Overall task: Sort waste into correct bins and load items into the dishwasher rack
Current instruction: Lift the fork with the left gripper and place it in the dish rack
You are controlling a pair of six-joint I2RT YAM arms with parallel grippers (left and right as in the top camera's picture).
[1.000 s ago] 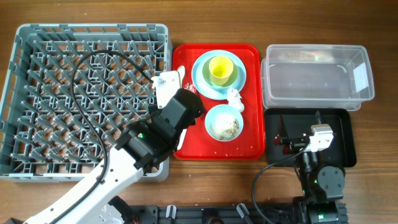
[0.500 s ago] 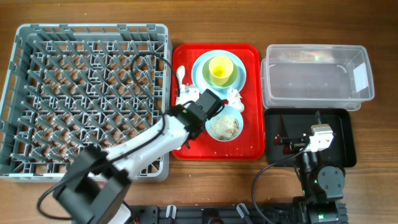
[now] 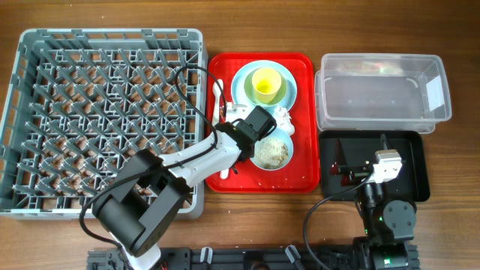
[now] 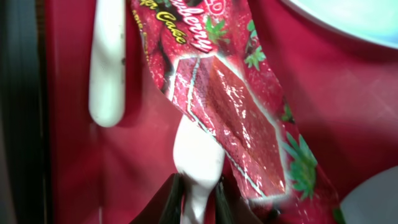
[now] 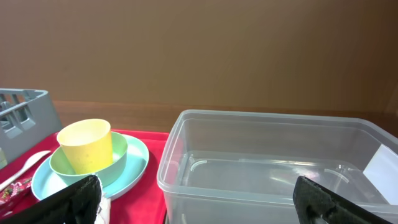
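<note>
**Ana:** Overhead view first: what sits where?

**Ben:** At the left of the worktop [image 3: 457, 30] stands the large square grey plastic pegged rack [image 3: 112, 34]. Beside it is the red serving tray [image 3: 300, 176], where the left end effector [image 4: 199, 202] is part open around a white plastic utensil [image 4: 198, 155]. Spoon or fork, I cannot tell. It lies partly under the crinkled red snack wrapper [image 4: 239, 118].

**Ana:** And rightwards?

**Ben:** The clear rectangular plastic tub [image 3: 375, 124], with the shallow black tray [image 3: 416, 150] just beside it. The right end effector [image 5: 196, 183] hangs released over that tray.

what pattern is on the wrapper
The wrapper is red with green leaves and lettering; left wrist view.
</note>
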